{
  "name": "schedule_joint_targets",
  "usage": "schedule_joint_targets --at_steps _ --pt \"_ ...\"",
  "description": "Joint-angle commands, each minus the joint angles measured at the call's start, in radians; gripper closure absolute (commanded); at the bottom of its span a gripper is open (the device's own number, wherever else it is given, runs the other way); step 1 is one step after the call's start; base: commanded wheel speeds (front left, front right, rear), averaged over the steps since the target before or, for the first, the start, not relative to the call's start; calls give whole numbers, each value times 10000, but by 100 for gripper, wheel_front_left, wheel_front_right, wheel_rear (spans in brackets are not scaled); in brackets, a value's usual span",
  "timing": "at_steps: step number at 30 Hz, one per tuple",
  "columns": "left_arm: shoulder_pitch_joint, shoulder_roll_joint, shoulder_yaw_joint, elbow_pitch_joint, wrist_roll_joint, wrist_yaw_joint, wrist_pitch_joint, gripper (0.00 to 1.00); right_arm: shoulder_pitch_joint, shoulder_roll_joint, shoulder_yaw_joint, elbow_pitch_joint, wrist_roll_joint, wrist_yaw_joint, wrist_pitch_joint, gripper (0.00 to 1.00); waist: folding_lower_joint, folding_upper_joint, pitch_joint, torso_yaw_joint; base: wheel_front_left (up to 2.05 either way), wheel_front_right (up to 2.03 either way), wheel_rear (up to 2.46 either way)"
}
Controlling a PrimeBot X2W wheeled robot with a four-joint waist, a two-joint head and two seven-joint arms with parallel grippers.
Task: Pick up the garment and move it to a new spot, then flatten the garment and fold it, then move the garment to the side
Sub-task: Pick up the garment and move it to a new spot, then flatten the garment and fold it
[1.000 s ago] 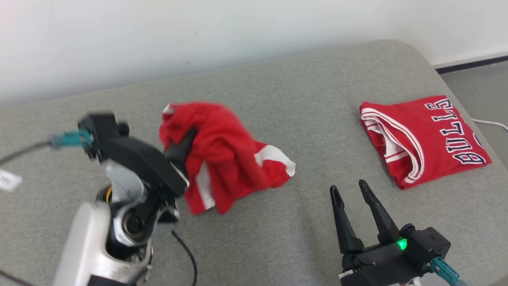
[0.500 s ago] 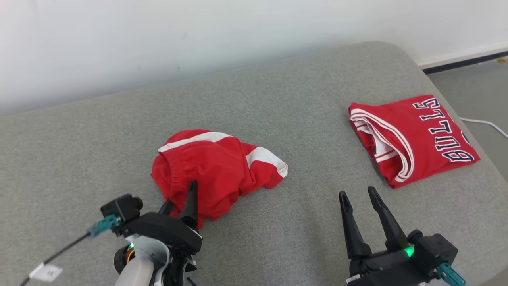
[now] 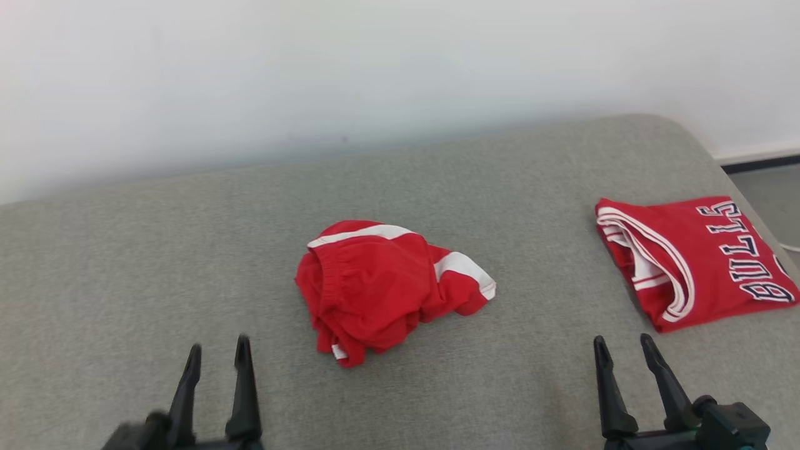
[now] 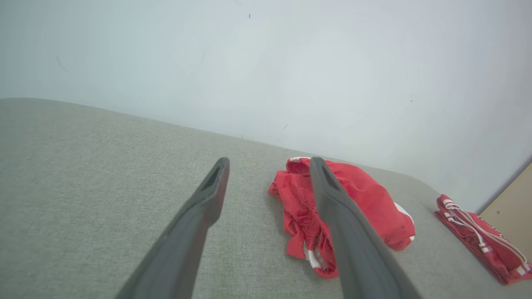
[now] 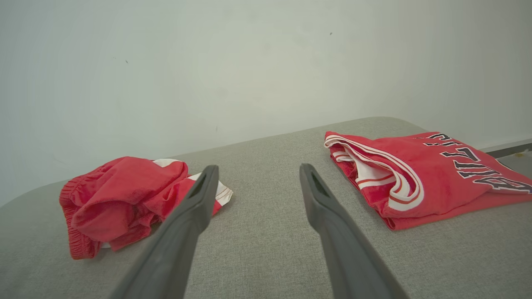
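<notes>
The garment (image 3: 387, 290), red shorts with white stripes, lies crumpled in a heap in the middle of the grey cushioned surface (image 3: 187, 250). It also shows in the left wrist view (image 4: 374, 207) and in the right wrist view (image 5: 120, 203). My left gripper (image 3: 216, 353) stands open at the lower left, near side of the garment and apart from it, nothing between its fingers. My right gripper (image 3: 624, 347) is open at the lower right, also empty. The left gripper (image 4: 268, 164) and the right gripper (image 5: 257, 171) both show spread fingers in their wrist views.
A folded red jersey (image 3: 694, 259) with "BULLS" lettering lies near the right edge of the surface, seen too in the right wrist view (image 5: 415, 174). A white wall (image 3: 375, 75) rises behind. The floor (image 3: 765, 184) shows past the right end.
My left gripper opened and let go of the garment, which dropped into a heap. The left arm pulled back to the lower left. The head camera has shifted.
</notes>
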Motion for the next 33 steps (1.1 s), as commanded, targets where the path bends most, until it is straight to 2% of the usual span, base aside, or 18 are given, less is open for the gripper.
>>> schedule_joint_targets --at_steps 1,7,11,20,33 --pt "607 -50 269 -408 632 -30 -17 0 159 -89 -119 39 -62 -22 -18 0 0 0 -280 405 0 0 0" --pt "2011 -147 1152 -1270 2174 -419 -21 0 394 -163 -234 387 -63 -22 -48 0 0 0 -534 815 0 0 0" --pt "2545 -168 1525 -1230 2654 -671 -24 0 508 -360 -80 655 -105 -22 -62 0 0 0 -696 1054 0 0 0" --pt "2962 -235 2183 -818 2918 -925 -24 0 820 -465 -4 790 -251 -22 -99 0 0 0 -903 1457 0 0 0" --pt "2826 -263 2109 -706 2856 -1044 -24 0 752 -420 8 580 -306 -22 -78 0 0 0 -811 1440 0 0 0"
